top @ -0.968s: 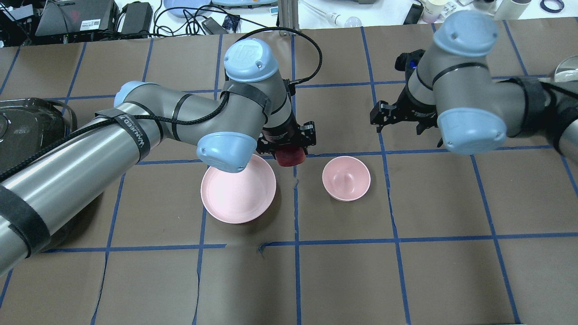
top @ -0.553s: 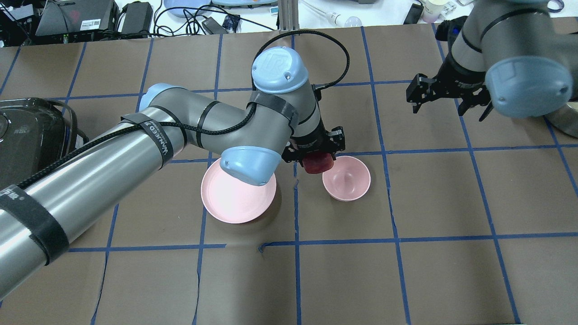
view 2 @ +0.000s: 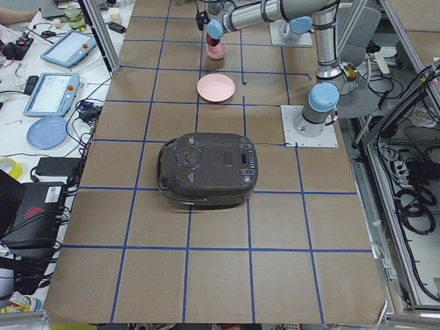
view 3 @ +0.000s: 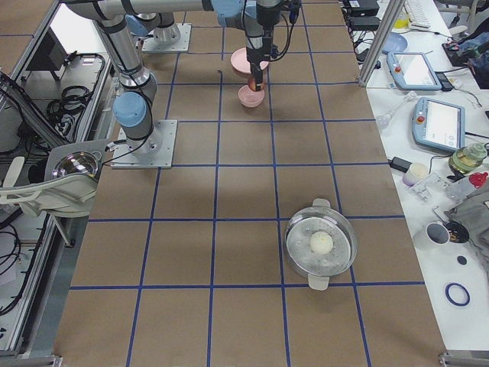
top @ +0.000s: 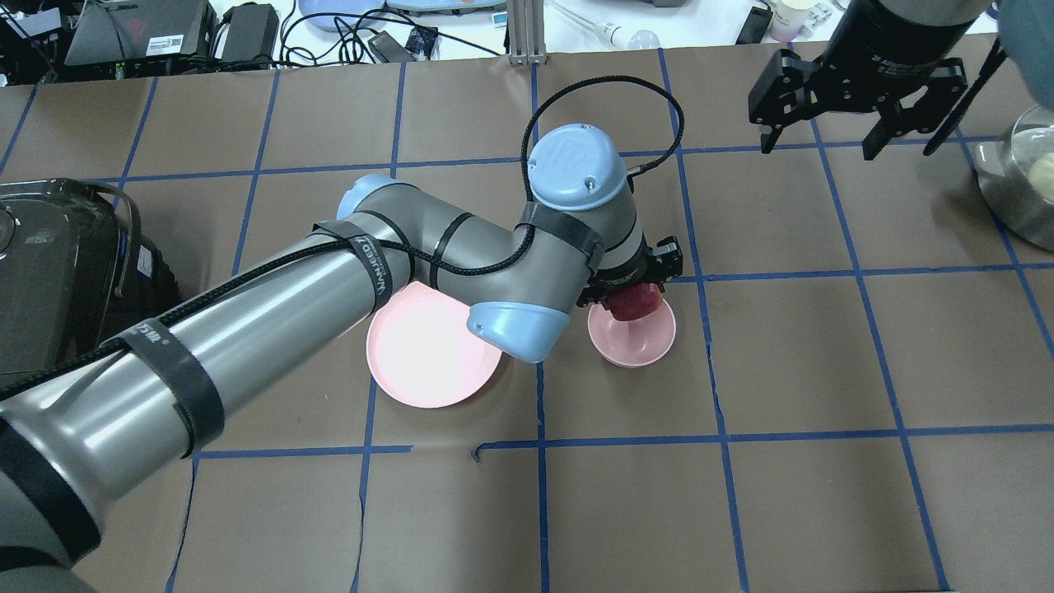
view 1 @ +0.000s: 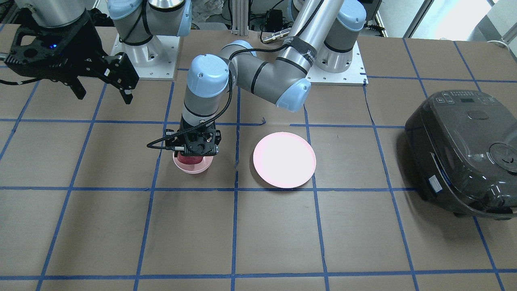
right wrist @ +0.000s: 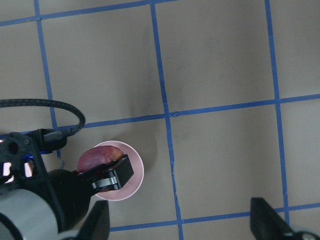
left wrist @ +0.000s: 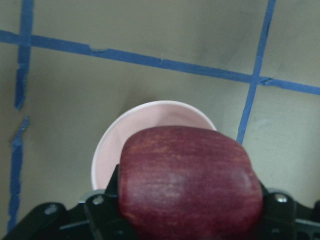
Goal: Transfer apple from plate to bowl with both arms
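My left gripper is shut on the dark red apple and holds it just over the far half of the small pink bowl. In the left wrist view the apple fills the space between the jaws, with the bowl right below it. The wide pink plate lies bare to the bowl's left, partly under my left forearm. My right gripper is open and empty, raised at the table's far right, well apart from the bowl. It sees the apple from above.
A dark rice cooker stands at the left edge of the table. A metal pot with a glass lid stands at the right edge, near my right arm. Cables and devices lie beyond the far edge.
My left gripper carried the apple rightwards from beside the plate to over the bowl. My right arm withdrew up and away to the far right corner.
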`<state>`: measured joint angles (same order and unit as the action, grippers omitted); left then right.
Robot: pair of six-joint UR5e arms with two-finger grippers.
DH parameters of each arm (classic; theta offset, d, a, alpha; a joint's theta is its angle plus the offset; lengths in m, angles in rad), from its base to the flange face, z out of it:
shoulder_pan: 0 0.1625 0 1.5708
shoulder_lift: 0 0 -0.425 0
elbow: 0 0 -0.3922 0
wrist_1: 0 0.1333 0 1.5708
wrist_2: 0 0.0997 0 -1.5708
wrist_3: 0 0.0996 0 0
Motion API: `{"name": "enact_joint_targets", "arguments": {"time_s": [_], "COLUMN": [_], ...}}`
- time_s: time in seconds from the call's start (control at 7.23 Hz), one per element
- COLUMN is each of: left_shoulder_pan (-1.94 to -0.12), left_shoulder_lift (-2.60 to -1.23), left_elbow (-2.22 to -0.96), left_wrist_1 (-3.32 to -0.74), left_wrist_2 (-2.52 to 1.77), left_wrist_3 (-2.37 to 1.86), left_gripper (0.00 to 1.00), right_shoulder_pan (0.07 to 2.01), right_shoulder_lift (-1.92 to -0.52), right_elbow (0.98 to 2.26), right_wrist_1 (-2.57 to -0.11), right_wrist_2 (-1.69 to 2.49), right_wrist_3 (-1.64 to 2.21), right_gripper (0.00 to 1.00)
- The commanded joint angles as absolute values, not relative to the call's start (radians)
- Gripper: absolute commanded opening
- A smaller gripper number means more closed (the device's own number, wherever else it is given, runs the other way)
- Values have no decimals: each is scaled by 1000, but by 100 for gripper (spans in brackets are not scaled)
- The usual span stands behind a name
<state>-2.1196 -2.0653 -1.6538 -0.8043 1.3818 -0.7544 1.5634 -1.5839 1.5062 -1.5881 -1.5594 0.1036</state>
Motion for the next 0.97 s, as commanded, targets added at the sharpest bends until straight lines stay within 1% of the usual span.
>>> {"name": "enact_joint_targets", "arguments": {"time_s": [0.0, 0.14, 0.28, 0.41, 0.55, 0.83], "left_shoulder_pan": [-2155, -2155, -2154, -2154, -2154, -2154], "left_shoulder_lift": [-2094, -2097, -2103, -2117, -2117, -2105], "left_elbow": [-1647, -1654, -1654, -1660, -1660, -1660], "left_wrist_1": [-807, -811, -810, -807, -807, -813], "left_wrist_2": [1405, 1405, 1405, 1420, 1448, 1450], "left_wrist_3": [-758, -758, -759, -752, -750, -749], "left_gripper": [0, 0, 10, 75, 99, 100], "right_shoulder_pan": [1586, 1585, 1585, 1583, 1579, 1578], "right_shoulder_lift": [-1588, -1588, -1588, -1586, -1585, -1585], "right_elbow": [1515, 1517, 1517, 1517, 1516, 1516], "right_wrist_1": [-1605, -1605, -1606, -1608, -1609, -1609], "right_wrist_2": [-1560, -1569, -1568, -1571, -1572, -1571], "right_wrist_3": [98, 94, 95, 94, 92, 95], "right_gripper": [100, 100, 100, 100, 100, 100]}}
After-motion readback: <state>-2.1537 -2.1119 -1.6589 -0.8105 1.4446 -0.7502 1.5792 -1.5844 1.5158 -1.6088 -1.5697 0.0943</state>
